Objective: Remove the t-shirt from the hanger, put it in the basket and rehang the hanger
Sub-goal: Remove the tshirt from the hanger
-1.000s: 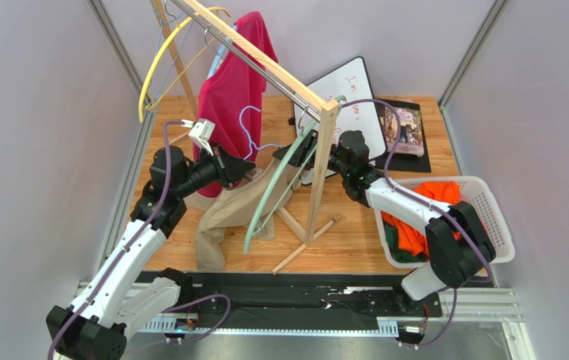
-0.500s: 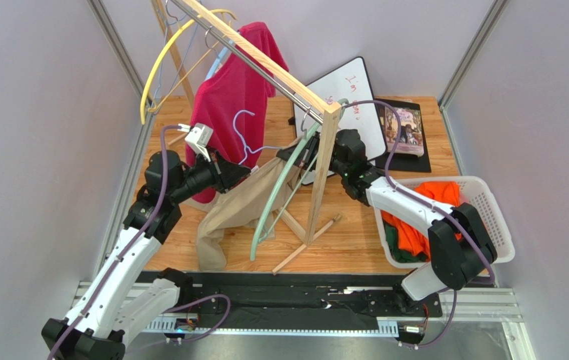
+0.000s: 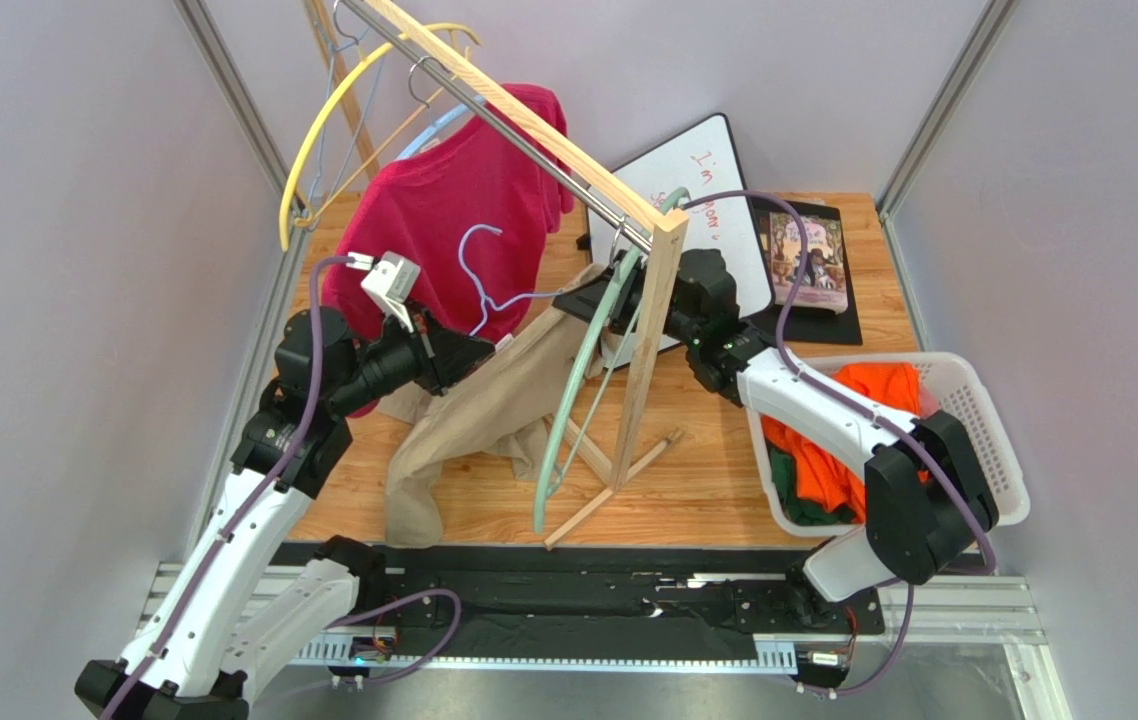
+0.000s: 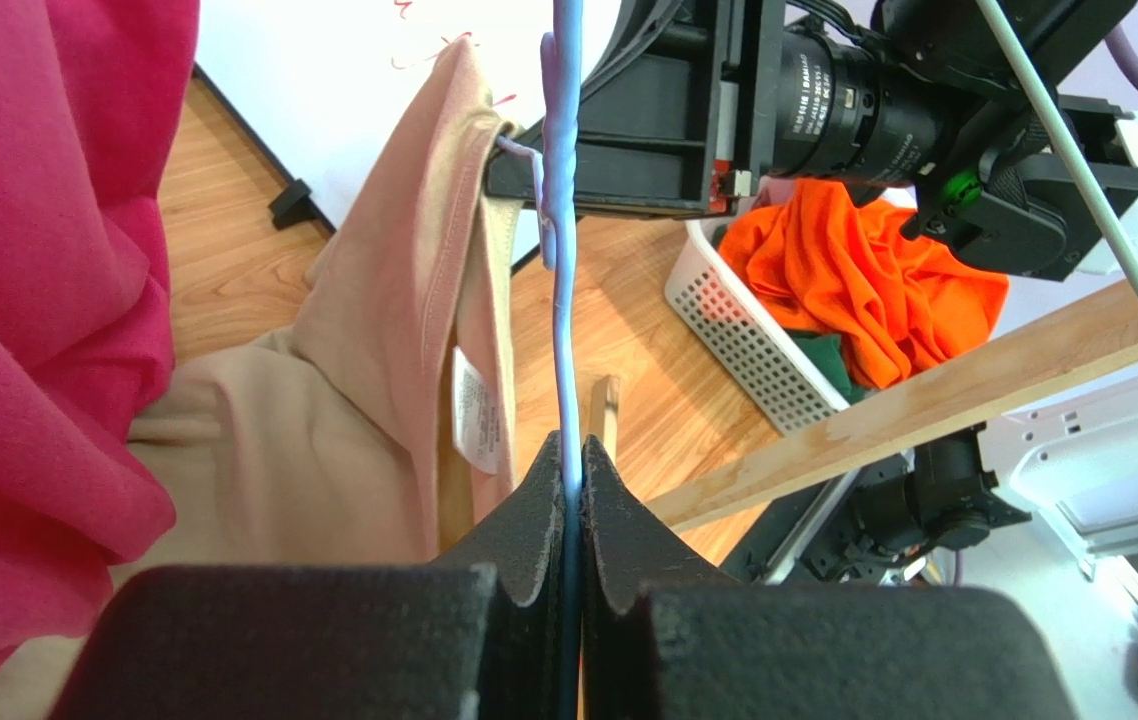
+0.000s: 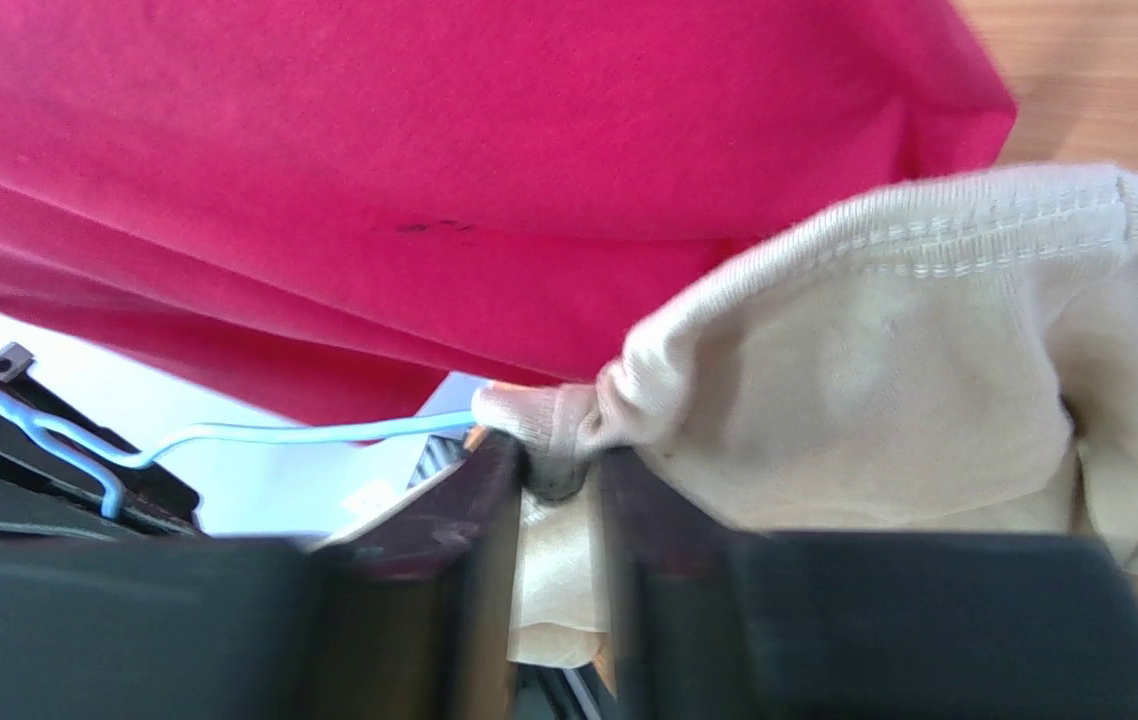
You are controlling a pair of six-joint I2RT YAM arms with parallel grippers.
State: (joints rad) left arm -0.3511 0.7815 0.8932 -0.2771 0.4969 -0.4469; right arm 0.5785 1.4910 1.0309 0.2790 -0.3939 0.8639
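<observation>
The beige t-shirt (image 3: 478, 417) hangs stretched between my two grippers, its lower part drooping to the wooden floor. A thin light-blue wire hanger (image 3: 482, 281) runs through its collar. My left gripper (image 3: 466, 357) is shut on the hanger wire (image 4: 566, 225), jaws pinched tight around it (image 4: 572, 468); the shirt's collar with its tag (image 4: 380, 360) lies just left of the wire. My right gripper (image 3: 602, 305) is shut on a bunched fold of the beige t-shirt (image 5: 861, 390), the cloth clamped between its jaws (image 5: 557, 483). The hanger wire (image 5: 305, 434) shows beyond it.
A red shirt (image 3: 448, 218) hangs from the wooden rack rail (image 3: 530, 128), close behind both grippers. A pale green hanger (image 3: 572, 398) and a yellow hanger (image 3: 305, 143) hang on the rail. A white basket (image 3: 981, 393) of orange and green clothes stands right. A whiteboard (image 3: 710, 173) and a book (image 3: 810, 258) lie behind.
My left gripper has barely moved and still holds the hanger. The red shirt has swung and spread out. The green hanger has swung right.
</observation>
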